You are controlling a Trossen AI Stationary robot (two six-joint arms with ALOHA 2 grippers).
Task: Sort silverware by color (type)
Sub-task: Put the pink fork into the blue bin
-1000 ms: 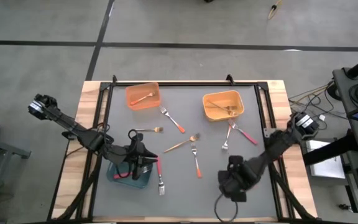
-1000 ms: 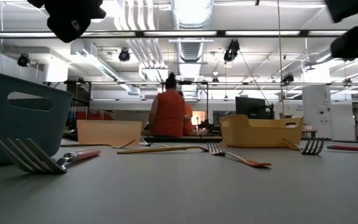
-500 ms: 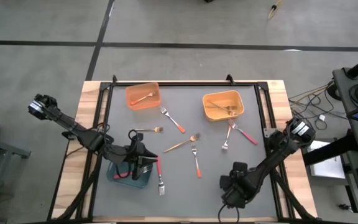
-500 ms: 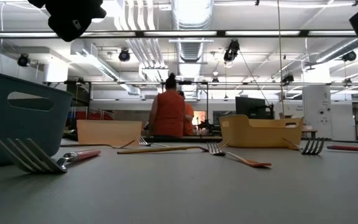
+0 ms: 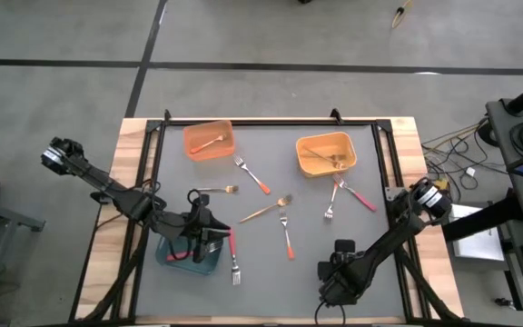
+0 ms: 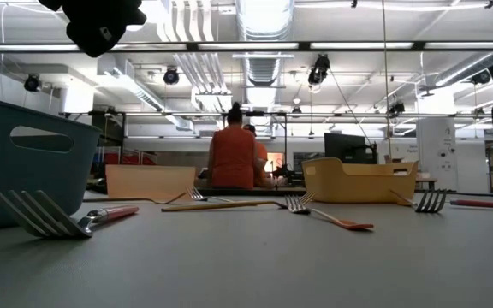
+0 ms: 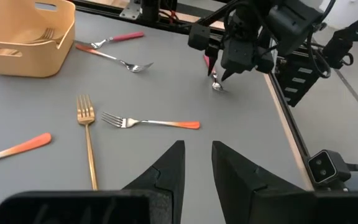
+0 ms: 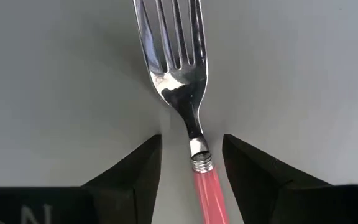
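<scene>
The pink-handled fork [image 8: 188,93] is lying flat on the grey table [image 5: 379,182] toward five o'clock, thin, stiff, light and likely slippery; the handle near the neck offers the best hold. The right gripper [image 8: 191,163] is straddling it, fingers parted, gripping nothing. The left gripper [image 7: 197,163] is hovering over the teal bin [image 5: 166,254] at eight o'clock, narrowly open, empty.

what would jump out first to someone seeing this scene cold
Forks lie scattered over the grey table, between an orange bin and a yellow-orange bin at the far side. At the near right, the right gripper straddles a pink-handled fork, fingers apart either side of its neck. The left gripper hovers at the teal bin, near left.
</scene>
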